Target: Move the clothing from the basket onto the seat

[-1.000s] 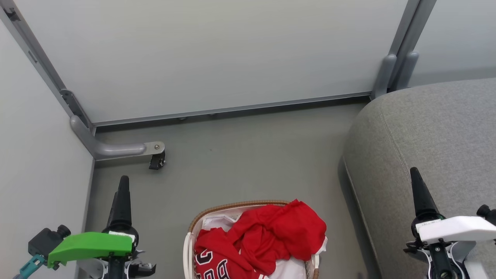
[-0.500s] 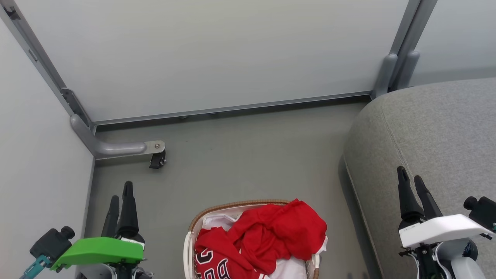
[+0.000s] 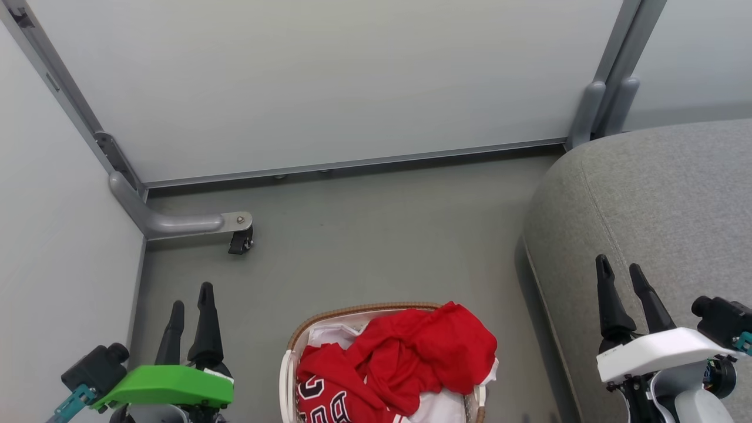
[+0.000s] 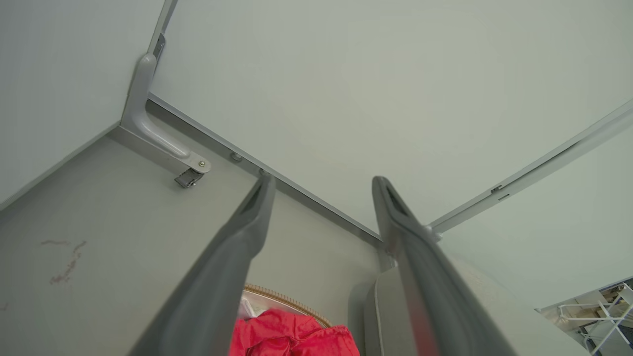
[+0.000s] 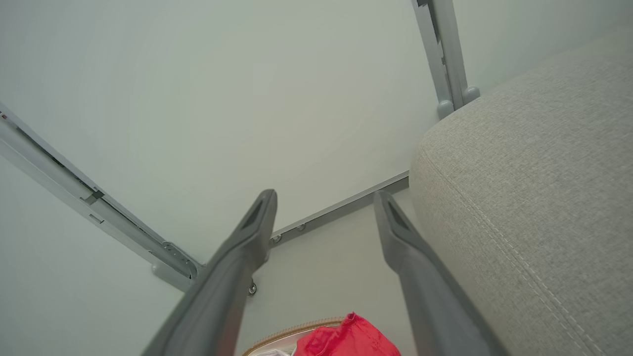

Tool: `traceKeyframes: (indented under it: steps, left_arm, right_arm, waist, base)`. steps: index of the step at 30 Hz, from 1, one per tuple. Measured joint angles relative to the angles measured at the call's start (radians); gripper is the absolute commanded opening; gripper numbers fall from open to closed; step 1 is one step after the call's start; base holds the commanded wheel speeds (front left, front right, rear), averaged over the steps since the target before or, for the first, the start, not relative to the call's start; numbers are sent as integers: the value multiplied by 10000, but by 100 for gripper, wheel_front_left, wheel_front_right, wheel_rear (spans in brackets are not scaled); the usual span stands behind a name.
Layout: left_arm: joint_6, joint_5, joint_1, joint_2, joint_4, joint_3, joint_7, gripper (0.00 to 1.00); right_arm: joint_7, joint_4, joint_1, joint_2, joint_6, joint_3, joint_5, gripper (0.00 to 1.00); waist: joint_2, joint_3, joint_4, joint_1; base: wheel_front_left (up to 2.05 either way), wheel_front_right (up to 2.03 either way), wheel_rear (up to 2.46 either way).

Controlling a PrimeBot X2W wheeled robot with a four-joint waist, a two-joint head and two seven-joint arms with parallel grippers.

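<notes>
While the red garments [image 3: 405, 358] lie heaped in the laundry basket [image 3: 358, 310] at the bottom centre of the head view, both grippers stand apart from them and hold nothing. The left gripper [image 3: 191, 296] rises at the lower left over the grey floor [image 3: 376, 235], its two dark fingers spread with a clear gap between the tips and a green cover [image 3: 164, 385] across its wrist. The right gripper [image 3: 618, 263] rises at the lower right under a white cover [image 3: 658, 349], its fingers likewise parted, and it shows against the near part of the grey sofa cushion [image 3: 664, 200]; whether it touches the fabric I cannot tell.

The jersey [image 3: 320, 399] with black-and-white block letters sits at the basket's lower left, cut by the picture's edge; the plain red garment [image 3: 440, 346] is bunched above it and reaches the right rim. A white liner [image 3: 329, 338] shows behind the heap under the brown woven rim.

The sofa cushion stands to the right of the basket, near it, with a strip of floor between them; nothing red lies on it. A pale partition panel [image 3: 329, 82] closes the far side, and a small black caster [image 3: 239, 242] rests on the floor at its left corner.

In the left wrist view the fingers [image 4: 242, 232] frame the panel, with red cloth and the woven rim low between them; the right wrist view shows the same spread.
</notes>
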Motion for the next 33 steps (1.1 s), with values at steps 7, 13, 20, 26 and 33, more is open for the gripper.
traceKeyframes:
  steps: [7,13,20,26,33]
  left_arm:
    - [0,589,13,4,201,-153,-190,100]
    - [-2,1095,28,10,353,-251,-349,100]
    - [-2,1708,106,15,531,-337,-506,100]
    - [0,2142,120,17,667,-426,-665,100]
    - [-2,2690,161,27,825,-508,-803,100]
  right_arm:
    - [-186,2,49,-10,2,75,-788,100]
    - [-324,-10,86,-17,2,86,-1461,100]
    - [-499,-19,116,-25,2,119,-2150,100]
    - [-646,-17,151,-36,2,151,-2692,100]
    - [-803,6,194,-48,2,199,-3306,100]
  waist:
    - [0,10,24,0]
    - [0,24,47,0]
    - [0,36,67,0]
    - [0,46,82,0]
    - [0,61,112,0]
  base:
    - [0,0,0]
    - [0,0,0]
    - [0,0,0]
    - [0,0,0]
    - [0,0,0]
